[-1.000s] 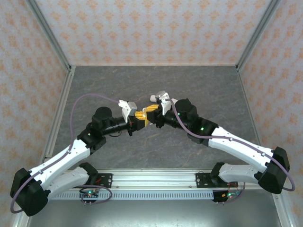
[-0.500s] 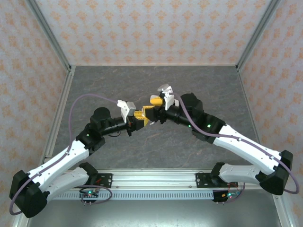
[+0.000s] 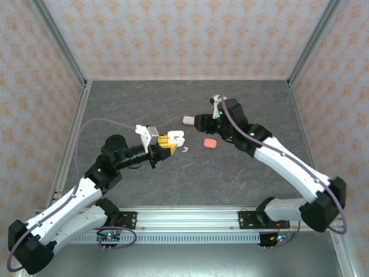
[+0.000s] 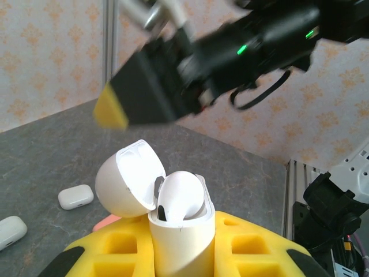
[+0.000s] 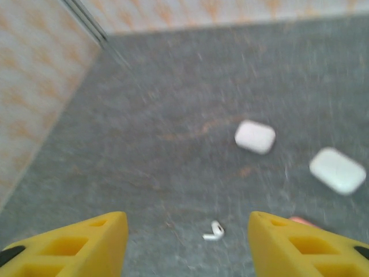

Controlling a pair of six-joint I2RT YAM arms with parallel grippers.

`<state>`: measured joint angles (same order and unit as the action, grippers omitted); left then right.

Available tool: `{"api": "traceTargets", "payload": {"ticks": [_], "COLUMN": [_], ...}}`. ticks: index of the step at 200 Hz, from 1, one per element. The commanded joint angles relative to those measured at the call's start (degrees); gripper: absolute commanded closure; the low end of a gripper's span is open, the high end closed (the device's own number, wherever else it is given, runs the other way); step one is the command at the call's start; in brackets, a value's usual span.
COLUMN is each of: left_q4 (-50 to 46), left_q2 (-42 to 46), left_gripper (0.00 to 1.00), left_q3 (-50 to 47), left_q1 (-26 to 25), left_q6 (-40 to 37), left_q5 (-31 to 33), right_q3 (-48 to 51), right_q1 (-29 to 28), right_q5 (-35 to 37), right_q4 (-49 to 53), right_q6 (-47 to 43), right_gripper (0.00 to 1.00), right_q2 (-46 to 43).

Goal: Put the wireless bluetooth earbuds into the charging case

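Left jaws clench an open white case [image 4: 181, 248] with an earbud [image 4: 181, 195] seated in it at lower centre, while right jaws hang released and empty above the table [image 5: 173, 115], a loose earbud [image 5: 214, 231] lying at bottom centre.

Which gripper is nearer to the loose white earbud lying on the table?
Left. The left gripper, shut on the open charging case, sits just beside the earbud; the right gripper, open, hangs farther off, toward the back wall.
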<state>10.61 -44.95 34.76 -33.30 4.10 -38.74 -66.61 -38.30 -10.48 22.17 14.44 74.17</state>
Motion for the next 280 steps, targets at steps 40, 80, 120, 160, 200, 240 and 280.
{"api": "traceTargets", "payload": {"ticks": [40,80,120,160,200,240,280], "left_q4": [-2.5,-2.5,-3.5,-4.3,-4.6,-5.3,-6.0], "left_q2": [3.3,4.1,4.3,5.1,5.1,5.1,4.6], "left_gripper": [1.00,1.00,1.00,1.00,1.00,1.00,1.00], "left_q3": [-0.3,-0.8,-0.6,-0.5,-0.4,0.1,0.6], "left_q1": [-0.4,-0.4,-0.4,-0.4,-0.4,-0.4,-0.4], "left_q6": [-2.6,-3.2,-3.9,-4.3,-4.5,-4.9,-5.4], "left_q5": [0.8,0.9,0.8,1.2,1.5,1.8,2.2], "right_q3": [-1.7,-7.4,-13.8,-16.9,-15.6,-12.4,-9.5], "right_q1": [0.0,-2.4,-5.2,-6.2,-6.4,-6.6,-6.7], "right_q5": [-5.7,-3.6,1.8,5.0,5.1,4.8,4.3], "right_q4": [-2.1,0.1,5.1,9.4,11.1,11.8,12.6], "right_q6": [7.7,7.1,5.0,4.0,3.2,2.9,2.7], "right_gripper": [0.45,0.42,0.39,0.39,0.43,0.49,0.55], "right_q2": [19.9,31.6,39.6,43.1,43.0,40.7,37.9]}}
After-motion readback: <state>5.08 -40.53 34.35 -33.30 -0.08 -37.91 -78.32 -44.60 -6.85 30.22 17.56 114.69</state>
